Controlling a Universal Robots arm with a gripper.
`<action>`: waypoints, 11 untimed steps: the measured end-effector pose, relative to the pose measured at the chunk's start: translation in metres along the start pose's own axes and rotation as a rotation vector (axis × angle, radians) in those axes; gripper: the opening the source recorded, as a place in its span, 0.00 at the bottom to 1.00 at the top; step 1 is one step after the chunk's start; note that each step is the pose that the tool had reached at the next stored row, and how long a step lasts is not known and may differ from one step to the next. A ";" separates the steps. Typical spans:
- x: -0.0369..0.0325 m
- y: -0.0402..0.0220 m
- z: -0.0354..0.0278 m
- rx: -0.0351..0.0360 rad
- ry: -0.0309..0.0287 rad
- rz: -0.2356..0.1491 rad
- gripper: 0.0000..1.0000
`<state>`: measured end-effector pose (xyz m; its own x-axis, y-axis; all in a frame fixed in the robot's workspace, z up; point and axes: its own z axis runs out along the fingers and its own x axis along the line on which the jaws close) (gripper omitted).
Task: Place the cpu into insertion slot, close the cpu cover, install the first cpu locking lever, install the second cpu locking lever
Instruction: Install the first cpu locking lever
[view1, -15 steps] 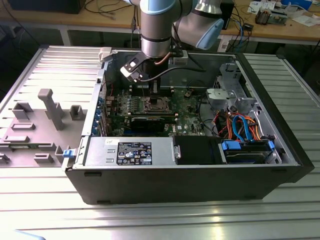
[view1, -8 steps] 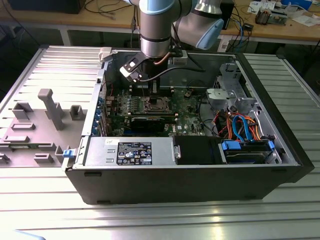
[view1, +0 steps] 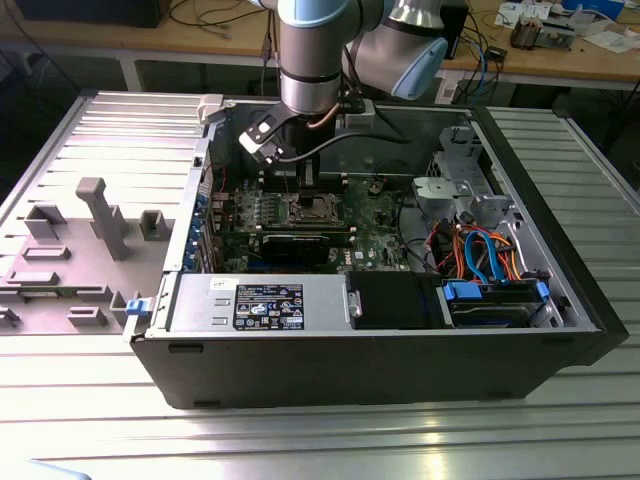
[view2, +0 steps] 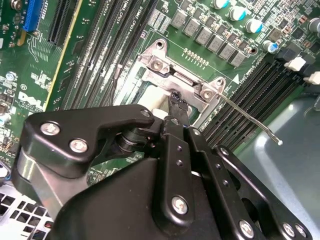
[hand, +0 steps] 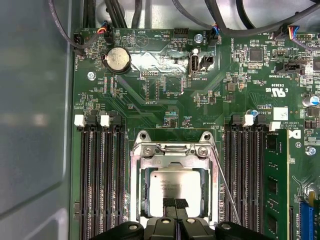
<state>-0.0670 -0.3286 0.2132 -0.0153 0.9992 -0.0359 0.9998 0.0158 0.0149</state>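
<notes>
In the first wrist view the cpu (hand: 172, 182), a silvery square chip, lies in the insertion slot (hand: 137, 200) on the green motherboard. The cpu cover (hand: 175, 159), a silver frame, lies down around it and the chip shows through its window. One thin wire locking lever (hand: 226, 192) stands angled out along the socket's side, also seen raised and free-ended in the second wrist view as the lever (view2: 250, 120). My gripper (hand: 175, 203) is shut with nothing between its fingers; its tips hang over the cover's edge. In the exterior view the gripper (view1: 303, 190) reaches down to the socket (view1: 316, 209).
Long black memory slots (hand: 102, 180) flank the socket on both sides. A coin battery (hand: 116, 59) and cable bundles sit beyond it. In the exterior view the open case (view1: 380, 350) holds a power supply, a drive cage (view1: 470, 190) and orange and blue cables.
</notes>
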 end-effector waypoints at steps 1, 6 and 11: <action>0.0000 -0.0001 -0.0006 0.0000 0.0000 0.000 0.11; -0.0002 -0.0004 -0.0057 0.0000 -0.0002 0.000 0.11; -0.0003 -0.0006 -0.0100 0.0000 -0.0002 0.000 0.11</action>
<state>-0.0677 -0.3286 0.2233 -0.0153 0.9992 -0.0362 0.9998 0.0158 0.0149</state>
